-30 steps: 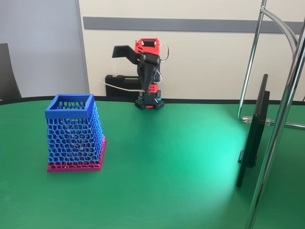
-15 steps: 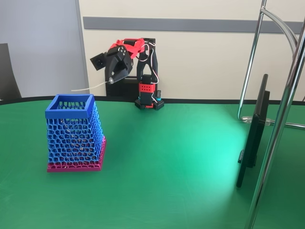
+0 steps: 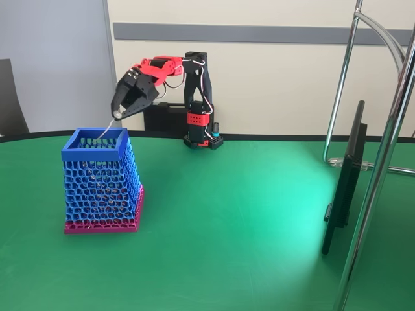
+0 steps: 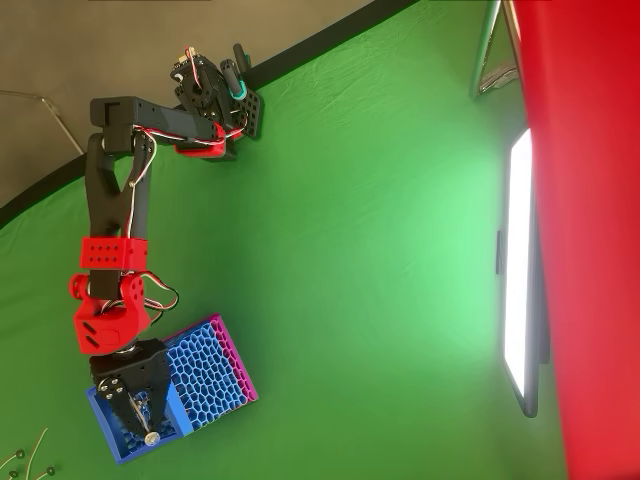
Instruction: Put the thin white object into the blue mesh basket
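The blue mesh basket [image 3: 100, 184] stands on the green table at the left, on a magenta base, with its square rim [image 3: 94, 154] open upward. My red and black gripper [image 3: 117, 115] hovers just above and behind the rim, pointing mostly sideways and slightly down. It is shut on the thin white object [image 3: 107, 129], which slants down from the fingertips with its lower end inside the rim opening. From overhead, the gripper [image 4: 150, 430] sits directly over the opening of the basket [image 4: 210, 375].
My arm's base [image 3: 202, 139] is at the table's far edge. A dark monitor [image 3: 347, 181] and chrome stand poles [image 3: 382, 162] occupy the right side. Thin white strips [image 4: 25, 458] lie beyond the basket at the overhead view's lower left corner.
The arm swung left from above its base and reached out over the basket. The white strip went from roughly level to slanting down into the rim.
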